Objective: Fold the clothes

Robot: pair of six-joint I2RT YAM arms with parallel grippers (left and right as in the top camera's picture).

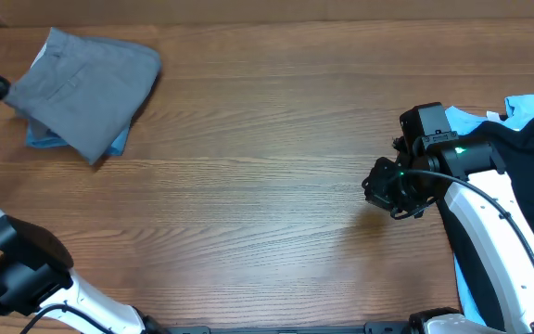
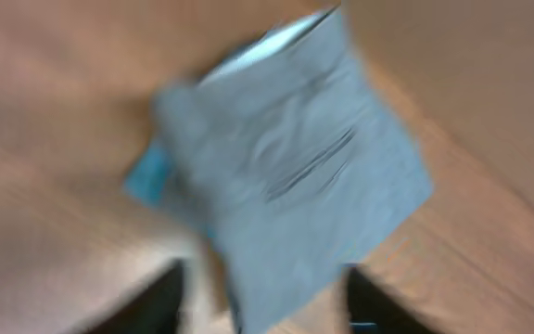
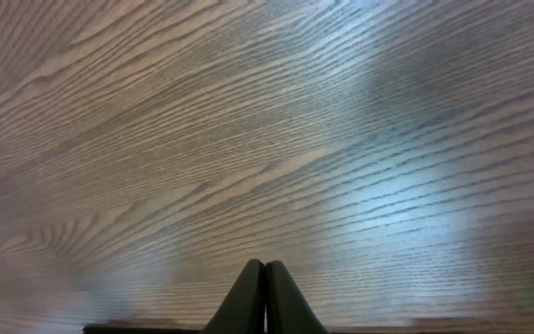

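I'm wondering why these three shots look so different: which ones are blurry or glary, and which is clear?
Left wrist view: smeared all over, as if by motion, the grey shorts soft-edged. Right wrist view: the table grain is crisp mid-frame, with a pale glare patch at right and hazy lower corners. Overhead view: sharp and evenly lit, shadows faint.

Brown wooden table (image 1: 267, 186) with long, fine grain lines.
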